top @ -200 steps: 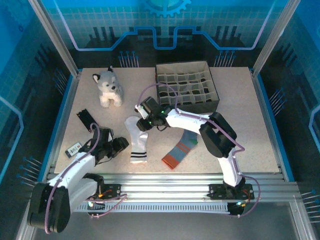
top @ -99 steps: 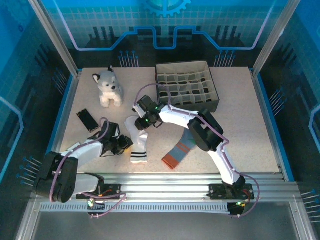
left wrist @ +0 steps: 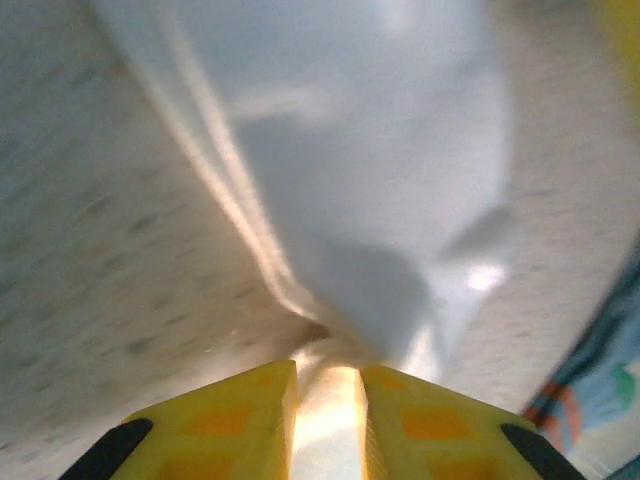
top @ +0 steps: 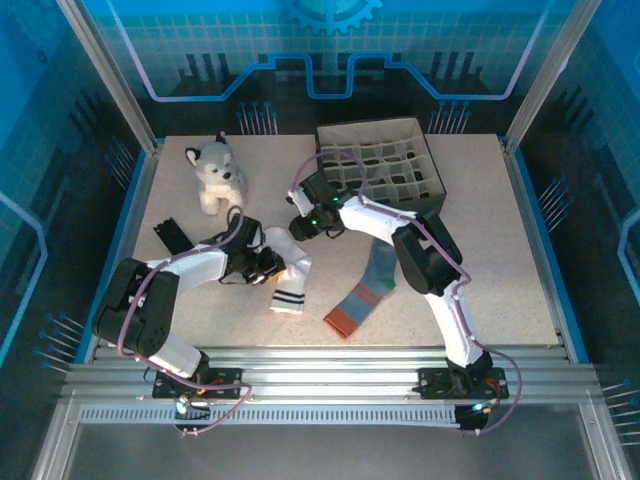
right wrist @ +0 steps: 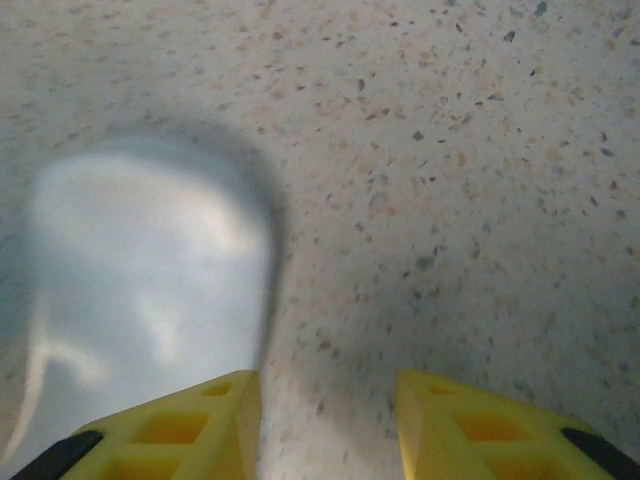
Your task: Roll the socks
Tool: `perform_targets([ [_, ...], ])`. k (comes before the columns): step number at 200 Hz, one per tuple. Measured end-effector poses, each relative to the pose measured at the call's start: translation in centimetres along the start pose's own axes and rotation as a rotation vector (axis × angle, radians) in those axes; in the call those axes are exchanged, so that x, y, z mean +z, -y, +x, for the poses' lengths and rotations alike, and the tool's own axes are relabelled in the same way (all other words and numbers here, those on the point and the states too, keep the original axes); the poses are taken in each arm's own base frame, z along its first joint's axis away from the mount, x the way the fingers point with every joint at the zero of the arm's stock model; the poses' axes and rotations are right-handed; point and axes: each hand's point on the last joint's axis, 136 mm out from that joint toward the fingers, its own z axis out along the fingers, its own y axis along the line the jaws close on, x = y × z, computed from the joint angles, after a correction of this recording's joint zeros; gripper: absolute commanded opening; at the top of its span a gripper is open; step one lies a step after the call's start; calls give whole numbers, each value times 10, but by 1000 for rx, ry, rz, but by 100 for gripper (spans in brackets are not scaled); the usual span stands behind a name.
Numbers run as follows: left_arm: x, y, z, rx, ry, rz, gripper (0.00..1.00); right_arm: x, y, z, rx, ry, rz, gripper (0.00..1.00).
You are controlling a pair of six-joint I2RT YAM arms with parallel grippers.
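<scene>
In the top view, the white sock (top: 290,275) lay left of centre, its striped cuff toward the bottom of the frame, and the grey-blue sock (top: 362,295) lay to its right. The left gripper (top: 264,266) sat at the white sock's left edge, and the right gripper (top: 306,222) was just beyond its toe, higher in the frame. In the left wrist view, the yellow fingers (left wrist: 240,420) were nearly closed at bottom centre, pinching a fold of white fabric. In the right wrist view, the right gripper stood spread and held nothing, with the sock's toe in the left half. Rolling seemed barely begun; the next move probably called for the right gripper to take the toe.
</scene>
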Motion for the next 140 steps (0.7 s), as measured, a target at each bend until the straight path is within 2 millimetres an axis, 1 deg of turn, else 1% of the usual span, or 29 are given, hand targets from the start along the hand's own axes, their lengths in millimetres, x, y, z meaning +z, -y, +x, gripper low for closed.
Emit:
perform_targets([
  [9,-5,14,-10,42,29,30,28,-14,-6,3,-26,15,-14,42],
  [16,-7,18,-14,56,40,39,30,-22,-10,2,-43,32,-21,43],
  [17,-7,19,-14,60,41,40,30,-26,-11,2,-47,37,-23,43],
  [26,-11,23,-17,86,51,48,32,-39,-17,2,-74,62,-32,43],
  [27,-12,24,-17,94,54,48,32,-43,-19,2,-84,73,-34,43],
  [29,-12,24,-17,94,54,48,33,-45,-20,2,-87,75,-36,43],
  [34,-15,26,-18,113,56,46,34,-56,-25,4,-109,95,-41,43],
  [36,-16,26,-18,114,57,45,35,-56,-25,4,-109,95,-41,43],
  [48,-21,25,-18,142,60,24,37,-74,-35,8,-152,123,-49,43],
  [58,-28,24,-17,166,63,-1,38,-85,-43,12,-179,137,-54,43],
  [68,-35,23,-18,200,70,-27,38,-92,-49,15,-200,143,-58,43],
  [90,-54,22,-19,255,94,-62,37,-97,-57,29,-227,141,-54,43],
  [110,-69,21,-13,270,108,-66,37,-93,-67,56,-229,101,-65,41],
  [119,-73,18,-7,261,112,-56,36,-90,-72,68,-225,79,-75,40],
  [121,-74,17,-5,254,111,-53,36,-88,-75,75,-226,66,-79,39],
  [126,-75,14,-1,249,111,-48,34,-87,-78,79,-224,56,-83,38],
  [140,-72,-1,21,197,87,-40,31,-80,-90,101,-226,12,-100,30],
])
